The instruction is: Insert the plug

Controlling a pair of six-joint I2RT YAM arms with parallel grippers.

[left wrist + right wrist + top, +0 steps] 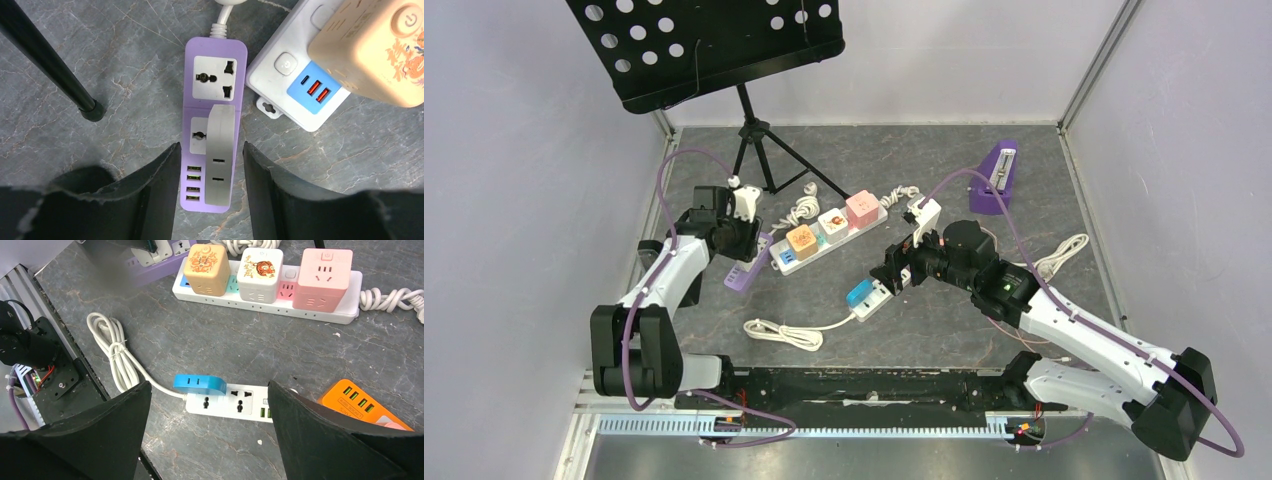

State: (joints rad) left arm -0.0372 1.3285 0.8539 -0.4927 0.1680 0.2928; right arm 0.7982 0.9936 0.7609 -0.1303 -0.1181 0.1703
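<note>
Table (924, 340) was crowded: music stand (714, 45) at 11 o'clock, long white strip (250, 306) mid-table carrying three cube adapters (206, 269). Purple strip (215, 47) lay at 8 o'clock from it, the two just beside each other at one corner. Short white strip (225, 405) sat at 5 o'clock from the long one, with a blue plug (199, 384) on its cord end. Right claw (209, 386) hung over it spread wide, holding nothing.

Likely task item: grey plug (221, 135), lying over the purple strip's 6 o'clock socket in the left wrist view. Whether its pins were home could not be told. Left claw (211, 155) straddled it, moderately open, with neither of its fingers (155, 200) touching. The plug sat nearer the 3 o'clock finger.

Judgement for the step:
- Shift the claw toward 3 o'clock first so both fingers meet the flanks together. Otherwise first contact would skew plug or strip.
- Grip the long sides and push straight down along the pins, no rocking.
- Strip looked light and unclamped, so a side load would probably slide it into the long strip.
- Keep the finger off the USB ports (192, 185) at 7 o'clock of the plug.
</note>
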